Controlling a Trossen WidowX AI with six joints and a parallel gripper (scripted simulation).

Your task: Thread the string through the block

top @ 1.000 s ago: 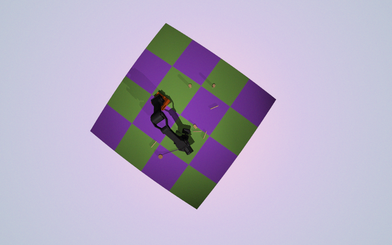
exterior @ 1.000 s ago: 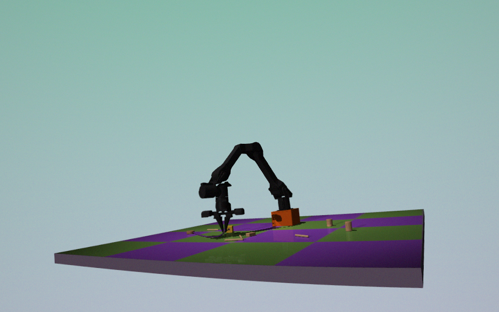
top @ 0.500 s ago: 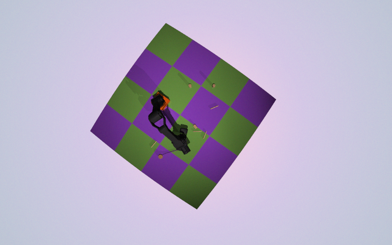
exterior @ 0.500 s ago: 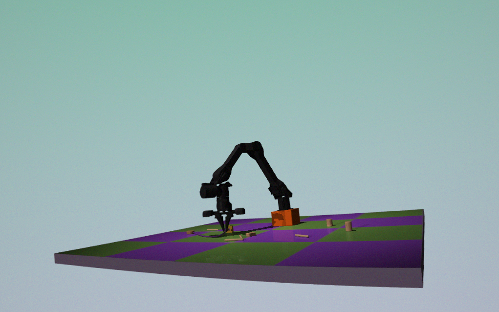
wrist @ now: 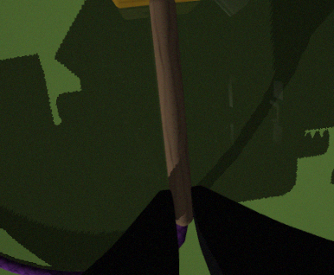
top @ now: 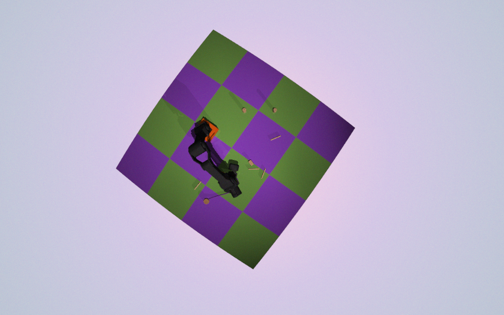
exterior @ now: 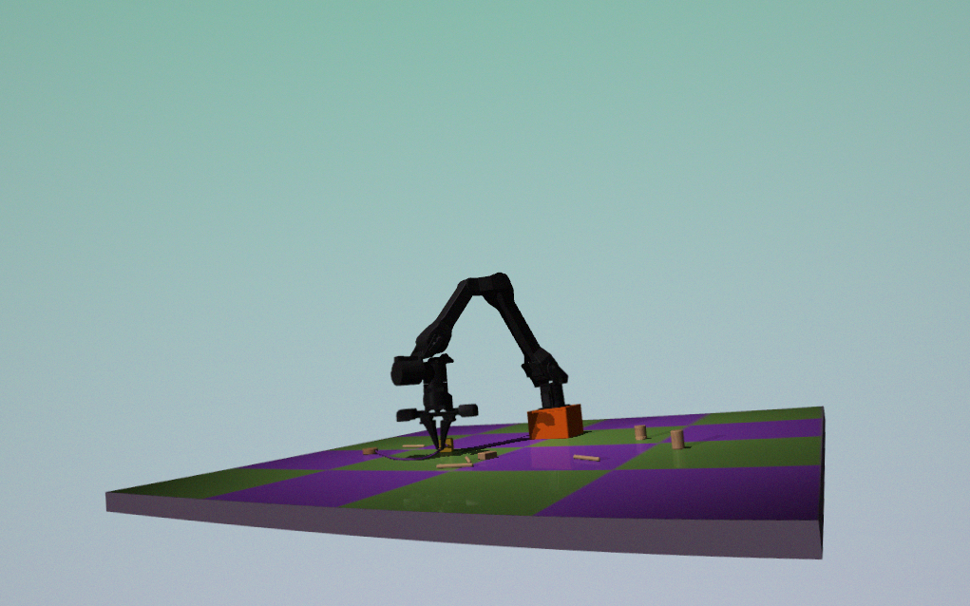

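My gripper (wrist: 181, 200) (top: 234, 190) (exterior: 439, 445) is shut on the near end of the thin wooden stick (wrist: 170, 110) and holds it low over the table. The stick points away from me, and its far tip meets the near face of the yellow wooden block (exterior: 447, 445). The stick's end covers the hole. A purple string (wrist: 18, 265) (top: 218, 195) runs from the stick's held end to the round wooden button (top: 206, 201) (exterior: 369, 450) on the table. In the top view the arm hides the block.
The arm's orange base (top: 211, 131) (exterior: 554, 422) stands behind. Loose sticks (top: 275, 137) (top: 253, 169) (top: 262, 173) (top: 197, 185) and a small wooden piece (top: 250, 162) (exterior: 486, 455) lie around. Two short wooden cylinders (top: 244, 109) (top: 274, 109) stand beyond the base.
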